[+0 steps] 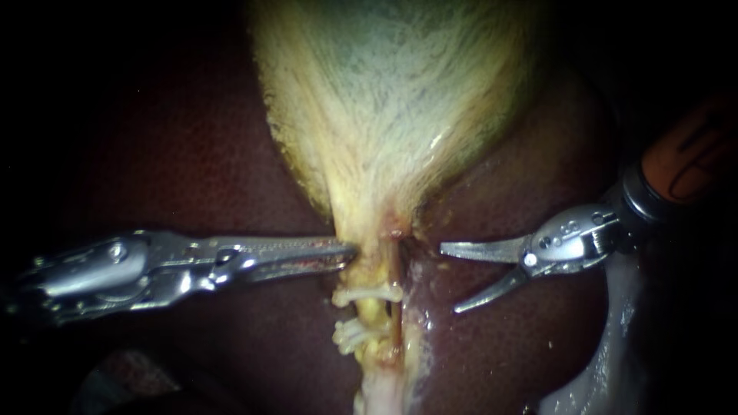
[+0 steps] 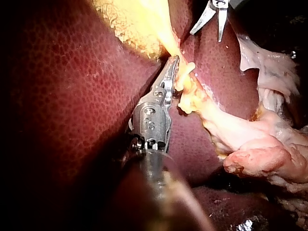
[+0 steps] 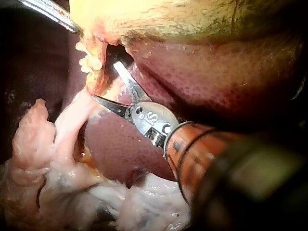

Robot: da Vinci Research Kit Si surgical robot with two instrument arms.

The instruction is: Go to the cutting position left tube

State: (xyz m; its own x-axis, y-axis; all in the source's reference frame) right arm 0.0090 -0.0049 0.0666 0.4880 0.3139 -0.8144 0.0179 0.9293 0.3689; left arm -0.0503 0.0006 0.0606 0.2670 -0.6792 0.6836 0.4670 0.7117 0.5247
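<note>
Here, left claw (image 1: 347,251) pinches the gallbladder (image 1: 400,92) while right claw (image 1: 450,278) gapes empty near two clips (image 1: 369,295).

- The liver (image 1: 192,154) is the bed here: a dark red, finely mottled, wet surface that spreads out to either side.
- The gallbladder (image 1: 384,92) lies directly on it. It is pale yellow-green with whitish fibres, wide at the top of the endoscope view and narrowing to a neck near the middle.
- Below the neck, a thin yellow stalk with a reddish tube (image 1: 394,307) alongside it runs down over the liver.
- Loose, pale, wet tissue (image 1: 607,353) lies on the liver at the lower right of the endoscope view.
</note>
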